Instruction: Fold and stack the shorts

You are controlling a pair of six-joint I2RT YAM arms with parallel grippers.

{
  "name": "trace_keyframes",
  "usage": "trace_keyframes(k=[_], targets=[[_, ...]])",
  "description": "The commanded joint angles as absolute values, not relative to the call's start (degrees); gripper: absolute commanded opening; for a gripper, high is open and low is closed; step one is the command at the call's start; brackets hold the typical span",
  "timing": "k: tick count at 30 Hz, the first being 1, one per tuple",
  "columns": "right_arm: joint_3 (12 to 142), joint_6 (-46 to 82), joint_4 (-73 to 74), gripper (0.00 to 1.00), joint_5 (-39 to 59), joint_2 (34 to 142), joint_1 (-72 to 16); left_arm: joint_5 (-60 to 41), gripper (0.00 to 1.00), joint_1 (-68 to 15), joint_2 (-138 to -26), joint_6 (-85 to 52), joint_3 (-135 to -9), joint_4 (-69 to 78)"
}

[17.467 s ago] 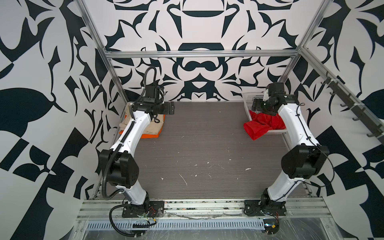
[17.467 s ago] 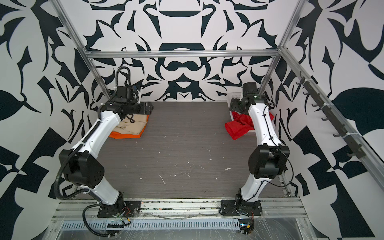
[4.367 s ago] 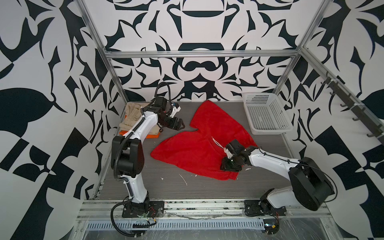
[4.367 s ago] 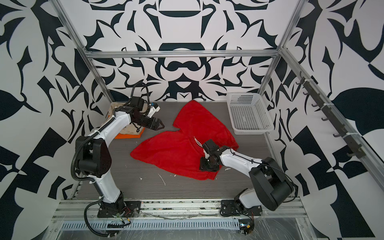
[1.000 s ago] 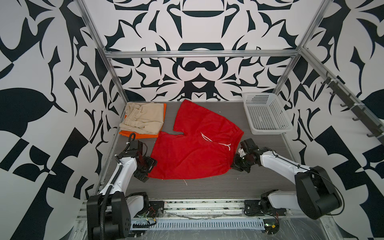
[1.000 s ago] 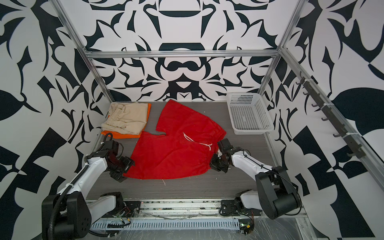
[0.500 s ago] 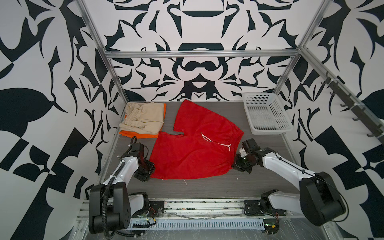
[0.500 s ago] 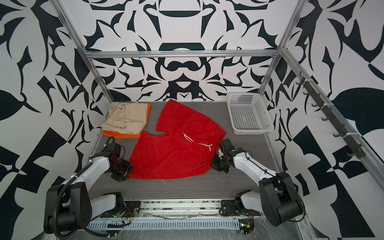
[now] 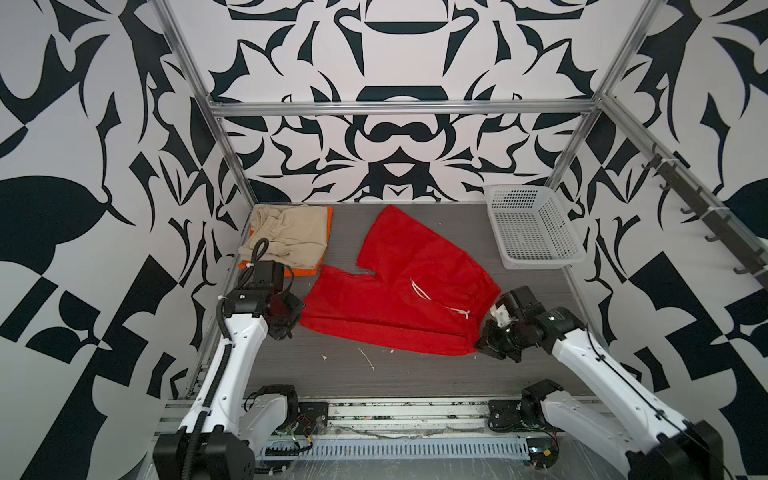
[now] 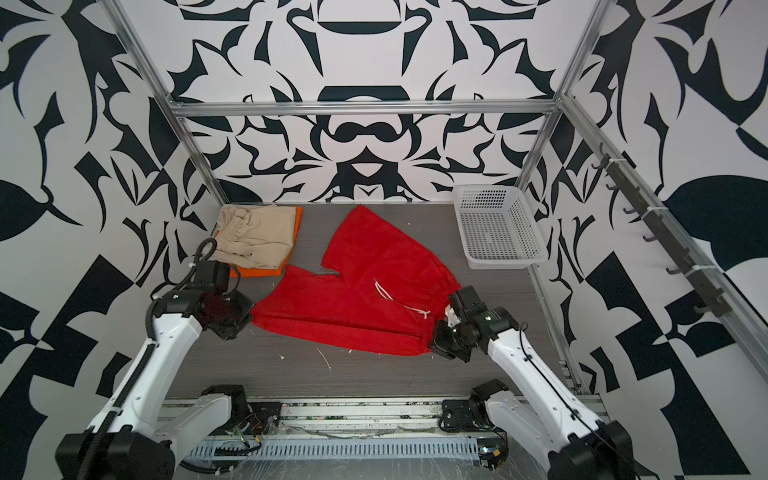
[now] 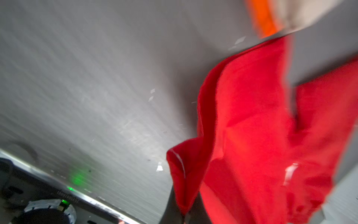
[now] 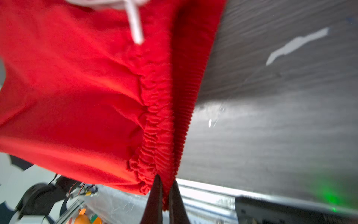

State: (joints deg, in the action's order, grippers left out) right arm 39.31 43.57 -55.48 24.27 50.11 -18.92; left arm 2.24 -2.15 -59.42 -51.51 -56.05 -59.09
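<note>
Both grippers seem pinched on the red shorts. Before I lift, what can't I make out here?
- orange shorts: nearly all covered by the beige shorts in both top views; fold unreadable.
- left gripper: fingers cut off by the left wrist view's edge and blurred; in both top views the left arm hides them.
- right gripper: how many layers of the red shorts it pinches; the bunched waistband hides that in the right wrist view.
</note>
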Motion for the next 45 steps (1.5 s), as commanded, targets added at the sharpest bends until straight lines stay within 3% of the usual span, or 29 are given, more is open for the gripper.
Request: trace_keyframes(k=[1,9,20,26,30,32,34,35,37,38,41,45], targets=[[46.13,42.93,-66.36,0.00,24.42,49.00,-18.90,10.36,0.00,-4.42,-65.48,-44.87,-67.84,-66.19],[56.70,32.66,-71.94,0.00,25.69,58.50,-13.17,16.96,0.00,-11.78,-92.48,-29.59,-105.59,-63.97],[53.89,21.19,-73.39,0.00,34.53,69.27,4.81,14.54,0.00,-19.24,-129.67,-20.93,-153.61,-62.68],[51.33,17.96,-71.58,0.00,32.37,76.01,11.33,9.42,0.00,-22.38,-134.47,-20.75,-146.81,-44.71],[49.51,20.69,-65.59,0.00,29.25,79.62,14.45,7.80,0.03,-24.58,-144.19,-20.26,-153.32,-41.01],[48.20,22.32,-61.75,0.00,26.71,80.83,15.33,5.63,0.13,-24.95,-148.24,-21.00,-155.84,-39.03],[47.65,23.46,-58.91,0.00,24.61,81.47,16.42,4.99,0.38,-25.15,-149.87,-21.64,-155.28,-37.04],[48.12,23.55,-58.10,0.07,25.01,81.41,17.14,4.99,0.53,-25.38,-149.75,-21.25,-154.90,-36.97],[49.34,25.20,-56.53,0.34,26.01,79.45,17.90,6.31,0.67,-25.65,-147.52,-20.27,-152.42,-37.23],[50.32,26.09,-55.71,0.39,26.60,78.14,18.40,7.07,0.73,-25.71,-144.98,-19.40,-150.07,-37.34],[52.82,28.00,-54.96,0.51,25.27,74.76,19.86,8.39,0.84,-27.29,-135.00,-13.45,-138.61,-35.90],[53.45,29.29,-53.14,0.58,22.01,71.32,21.25,-0.38,0.84,-33.35,-120.59,-1.64,-118.46,-29.63]])
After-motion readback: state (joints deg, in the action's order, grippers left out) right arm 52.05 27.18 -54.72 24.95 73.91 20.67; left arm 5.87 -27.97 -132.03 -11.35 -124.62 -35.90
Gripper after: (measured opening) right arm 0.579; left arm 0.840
